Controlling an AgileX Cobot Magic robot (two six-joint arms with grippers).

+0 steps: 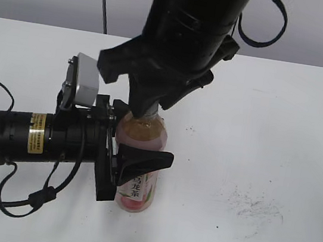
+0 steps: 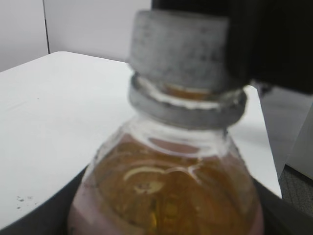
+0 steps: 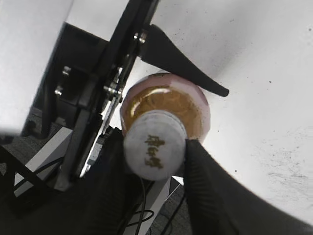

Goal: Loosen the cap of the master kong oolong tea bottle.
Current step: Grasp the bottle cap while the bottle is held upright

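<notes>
I see the master kong oolong tea bottle standing upright on the white table, approx mid-frame in the ext view. L gripper comes in from the side, horizontal, and has its jaws clamped round the bottle's body at label height; one dark finger wraps across the front of the bottle. In the L wrist view the bottle's shoulder fills the space just ahead of the claw, amber tea visible thru the clear plastic.

R gripper hangs straight above the bottle, pointing down, w/ its jaws closed narrow on the cap. R wrist view: cap sits directly between the two black fingers, both pressed against its sides; gold characters show on the cap's grey-white top. In the L wrist view the cap is above the neck ring, w/ the R claw's dark bulk touching its right side.

Faint dark scuffs on the table, well apart from both claws.
</notes>
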